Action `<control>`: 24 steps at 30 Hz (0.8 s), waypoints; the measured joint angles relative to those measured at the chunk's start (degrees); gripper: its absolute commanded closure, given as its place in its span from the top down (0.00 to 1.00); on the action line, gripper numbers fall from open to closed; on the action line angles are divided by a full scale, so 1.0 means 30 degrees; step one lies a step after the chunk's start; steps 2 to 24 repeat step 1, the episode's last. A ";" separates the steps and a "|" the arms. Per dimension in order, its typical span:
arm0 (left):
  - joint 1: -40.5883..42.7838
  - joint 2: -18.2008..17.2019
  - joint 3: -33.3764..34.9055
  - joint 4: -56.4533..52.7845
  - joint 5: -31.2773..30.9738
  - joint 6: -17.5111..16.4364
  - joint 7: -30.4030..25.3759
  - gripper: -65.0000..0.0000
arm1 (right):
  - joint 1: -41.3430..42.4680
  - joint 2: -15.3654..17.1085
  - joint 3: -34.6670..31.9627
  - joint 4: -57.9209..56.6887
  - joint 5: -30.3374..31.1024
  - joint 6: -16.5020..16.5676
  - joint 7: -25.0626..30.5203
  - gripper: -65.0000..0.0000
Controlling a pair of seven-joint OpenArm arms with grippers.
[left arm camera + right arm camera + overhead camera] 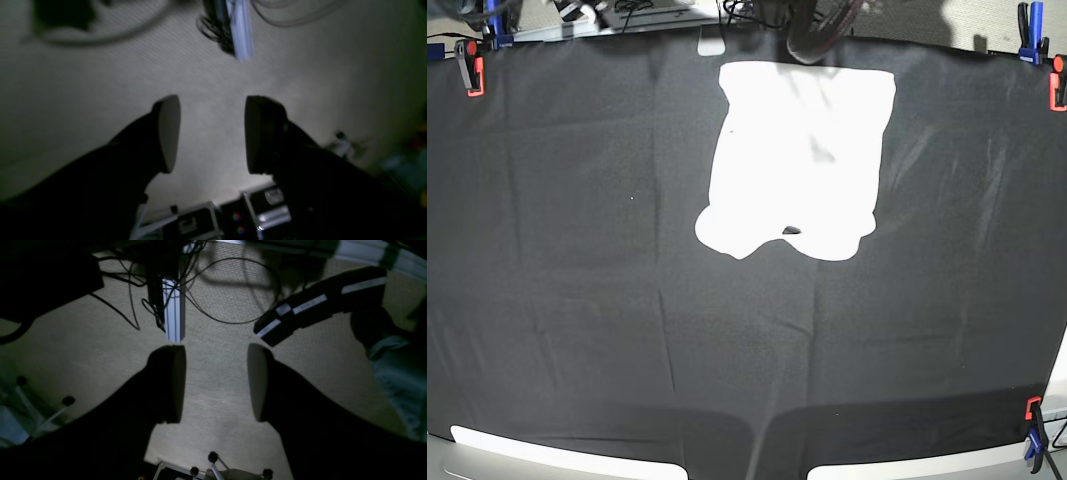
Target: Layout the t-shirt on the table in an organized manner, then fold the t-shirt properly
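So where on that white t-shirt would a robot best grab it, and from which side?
Probably the two sleeves of the t-shirt, which bulge out along the near edge in the base view. They lie spread apart on the table, so each arm could come down from above on its own side. The left end effector and right end effector are open.

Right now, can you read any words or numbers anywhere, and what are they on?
No text can be read in any view.
The t-shirt on the table shows only overexposed plain white, no print visible.
White strips on the black arm in the right wrist view: too blurred to show any writing.
Plates on the dark cases in the left wrist view: too blurred.
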 measured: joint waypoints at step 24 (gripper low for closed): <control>0.0000 0.0080 0.0000 0.0102 0.0007 0.0066 0.0000 0.44 | 0.0051 -0.0015 -0.0007 -0.0007 0.0000 0.0131 -0.0007 0.45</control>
